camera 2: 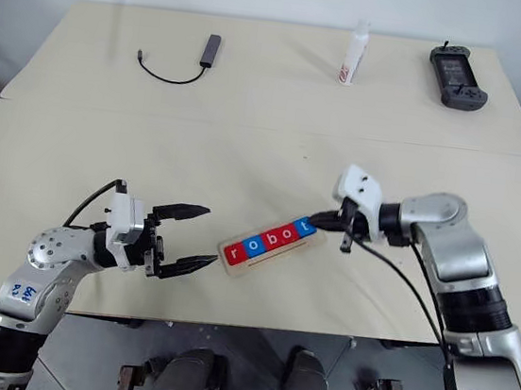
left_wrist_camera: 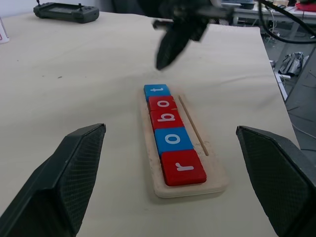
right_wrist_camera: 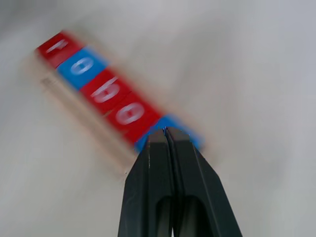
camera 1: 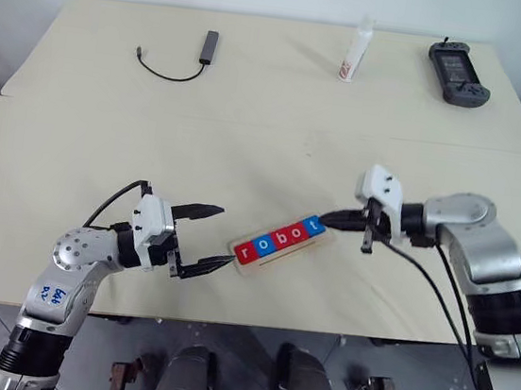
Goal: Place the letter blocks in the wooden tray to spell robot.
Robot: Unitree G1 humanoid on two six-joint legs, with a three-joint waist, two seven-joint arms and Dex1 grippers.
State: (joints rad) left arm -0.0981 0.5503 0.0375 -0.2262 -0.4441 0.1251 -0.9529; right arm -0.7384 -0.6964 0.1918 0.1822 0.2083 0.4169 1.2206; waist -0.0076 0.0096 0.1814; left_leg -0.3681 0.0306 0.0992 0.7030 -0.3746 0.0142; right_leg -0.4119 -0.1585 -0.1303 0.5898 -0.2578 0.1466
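The wooden tray lies slantwise near the table's front middle. Five letter blocks sit in a row in it, reading r, o, b, o, t: red, blue, red, red, blue. The left wrist view shows the row between my own two fingers. My left gripper stands open just to the left of the tray's r end, apart from it. My right gripper is shut with nothing in it, its tip a little above the blue t block at the tray's right end.
At the table's far side lie a black cable with an adapter, a white bottle and a dark handheld controller. A seam runs across the table between two boards.
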